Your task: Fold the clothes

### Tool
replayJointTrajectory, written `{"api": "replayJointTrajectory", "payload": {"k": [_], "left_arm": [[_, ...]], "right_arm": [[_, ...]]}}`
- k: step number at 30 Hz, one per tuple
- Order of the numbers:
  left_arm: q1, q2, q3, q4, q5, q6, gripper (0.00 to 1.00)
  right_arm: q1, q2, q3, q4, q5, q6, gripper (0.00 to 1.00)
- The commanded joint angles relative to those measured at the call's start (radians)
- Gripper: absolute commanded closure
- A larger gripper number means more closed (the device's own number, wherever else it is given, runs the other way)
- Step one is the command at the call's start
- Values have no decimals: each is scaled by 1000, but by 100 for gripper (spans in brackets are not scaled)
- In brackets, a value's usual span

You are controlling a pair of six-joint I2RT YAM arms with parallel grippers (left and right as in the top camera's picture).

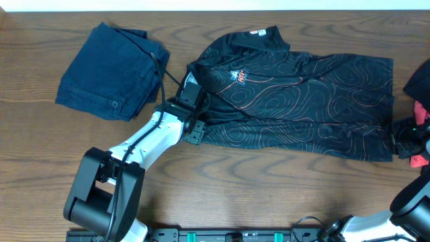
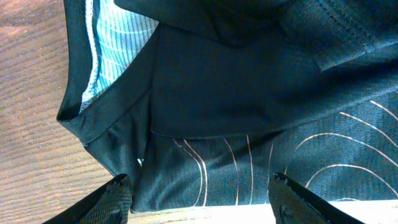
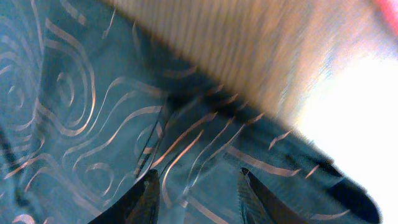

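Bare brown wooden tabletop (image 1: 269, 188) open along the near edge, folded navy denim garment (image 1: 111, 70) blocking far left, black orange-lined jersey (image 1: 302, 101) spread across the middle, red cloth (image 1: 422, 111) crowding the right edge.

Left arm (image 1: 153, 136): white link shell, black cable (image 1: 161, 77) running along it, chunky black base joints (image 1: 101, 191); right arm (image 1: 368, 222) same white-over-black; left gripper (image 2: 202, 200) fingers (image 2: 115, 199) matte black, grainy.

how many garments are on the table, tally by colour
black jersey: 1
navy denim garment: 1
red garment, partly cut off at the right edge: 1
total: 3
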Motion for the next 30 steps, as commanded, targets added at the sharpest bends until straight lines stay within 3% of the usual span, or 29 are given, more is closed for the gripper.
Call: {"api": "replayJointTrajectory", "payload": {"k": [1, 10, 17, 21, 28, 30], "left_arm": [[6, 4, -6, -3, -19, -16, 28], [6, 4, -6, -3, -19, -20, 28], [6, 4, -6, -3, -19, -20, 27], [6, 4, -6, -4, -19, -20, 28], [6, 4, -6, -6, -19, -20, 28], [6, 4, -6, -7, -19, -20, 28]], "right_arm": [[-4, -10, -16, 26, 85, -22, 60], [10, 26, -64, 114, 86, 8, 64], [10, 39, -64, 169, 26, 8, 97], [9, 39, -63, 199, -32, 8, 99], [5, 39, -44, 208, -128, -15, 98], [5, 39, -44, 163, -91, -27, 64]]}}
